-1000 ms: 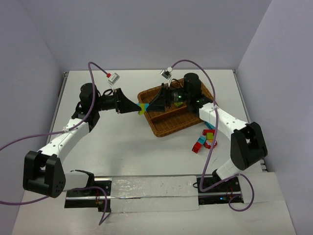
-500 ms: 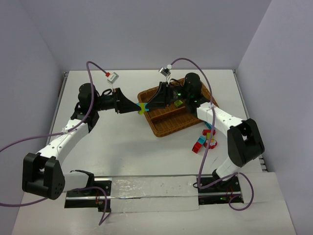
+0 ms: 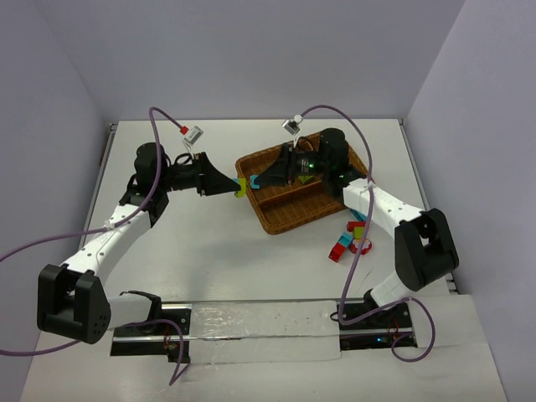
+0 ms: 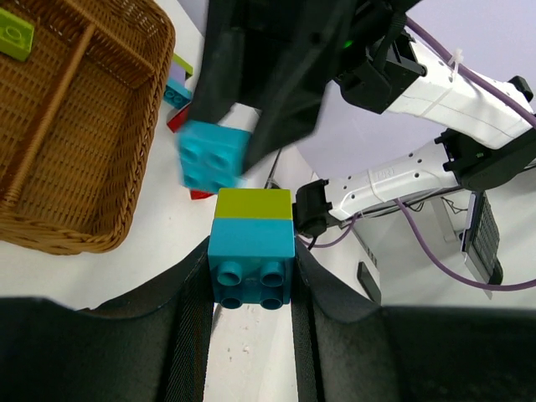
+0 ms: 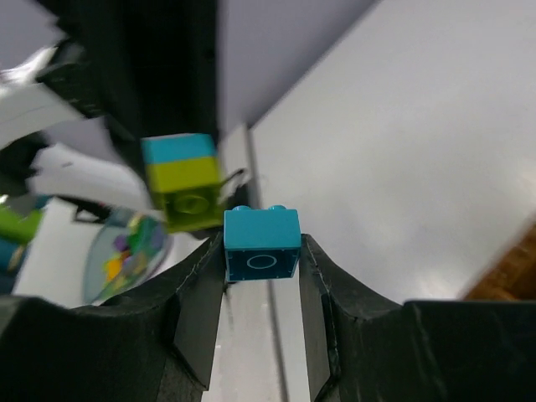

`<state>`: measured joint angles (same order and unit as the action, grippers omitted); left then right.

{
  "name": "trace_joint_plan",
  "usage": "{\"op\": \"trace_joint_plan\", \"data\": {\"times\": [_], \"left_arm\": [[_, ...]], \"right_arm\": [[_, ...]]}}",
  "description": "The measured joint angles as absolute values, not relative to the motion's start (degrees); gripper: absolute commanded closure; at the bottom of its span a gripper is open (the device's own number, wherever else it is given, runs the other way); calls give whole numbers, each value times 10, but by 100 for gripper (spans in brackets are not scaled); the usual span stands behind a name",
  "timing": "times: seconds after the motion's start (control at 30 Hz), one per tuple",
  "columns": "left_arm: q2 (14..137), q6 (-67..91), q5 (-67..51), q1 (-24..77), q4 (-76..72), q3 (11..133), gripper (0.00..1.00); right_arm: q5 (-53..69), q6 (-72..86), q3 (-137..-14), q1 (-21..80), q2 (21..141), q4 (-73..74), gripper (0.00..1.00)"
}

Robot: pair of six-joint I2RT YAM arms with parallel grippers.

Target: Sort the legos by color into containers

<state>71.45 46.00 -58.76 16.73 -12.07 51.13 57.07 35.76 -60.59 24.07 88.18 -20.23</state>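
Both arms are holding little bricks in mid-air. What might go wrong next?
The cyan brick in the right jaws is pinched only by its sides and might slip before reaching the wicker tray. The left jaws hold a cyan and yellow-green stack; dropped whole, two colours would share one slot.

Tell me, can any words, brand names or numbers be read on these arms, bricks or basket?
No text is readable anywhere.
Faint grey mark on the white arm link: too small and blurred to read.
Stack of cyan and yellow-green studded plastic bricks, single cyan plastic brick, brown woven wicker tray: no lettering.
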Motion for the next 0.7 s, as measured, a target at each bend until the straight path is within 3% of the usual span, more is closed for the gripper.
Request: {"op": "trace_joint_plan", "data": {"times": [0.47, 0.7], "left_arm": [[705, 458, -559, 167, -110, 519, 100], [705, 458, -547, 167, -103, 519, 100]], "right_arm": [[158, 233, -621, 233, 848, 108, 100], [64, 229, -608, 233, 853, 142, 95]]}}
